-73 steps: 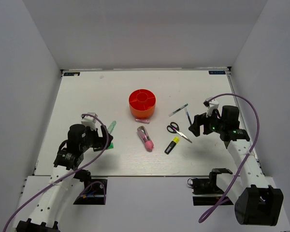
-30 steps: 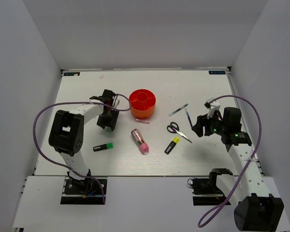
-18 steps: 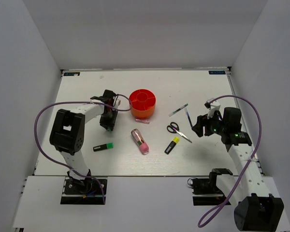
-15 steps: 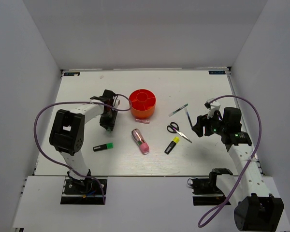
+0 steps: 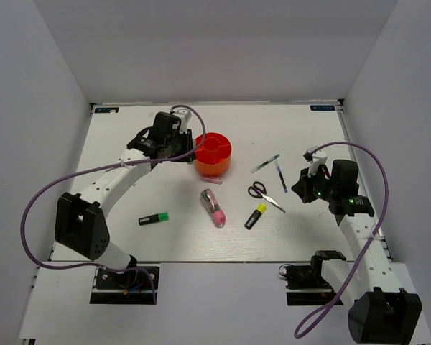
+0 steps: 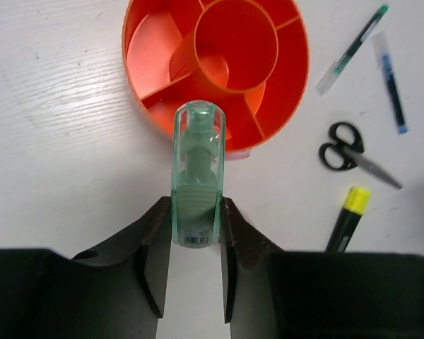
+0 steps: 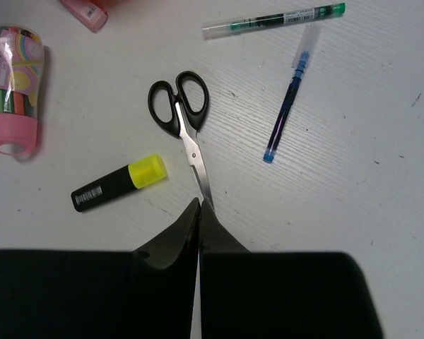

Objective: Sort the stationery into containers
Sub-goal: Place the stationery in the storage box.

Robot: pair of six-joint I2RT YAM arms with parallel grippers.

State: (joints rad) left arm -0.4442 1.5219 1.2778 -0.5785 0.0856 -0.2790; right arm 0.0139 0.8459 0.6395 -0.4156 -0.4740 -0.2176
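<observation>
Currently a pale green item (image 6: 198, 169) is clamped in the left gripper (image 6: 196, 210) at the rim of the orange organiser (image 6: 138, 49). It should be centred over a compartment before release. The right gripper (image 7: 198, 212) is closed on nothing.

Scissors (image 5: 264, 194), highlighter (image 5: 256, 215), organiser (image 5: 212, 154) on table (image 5: 129, 144)

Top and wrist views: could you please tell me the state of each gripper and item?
Scissors: blades closed, lying flat.
Left gripper: closed on pale green item.
Right gripper: shut, held above the table.
Organiser: upright, visible compartments empty.
Yellow highlighter: capped, lying flat.
Green marker: lying flat.
Pink-capped tube of coloured pencils: lying flat.
</observation>
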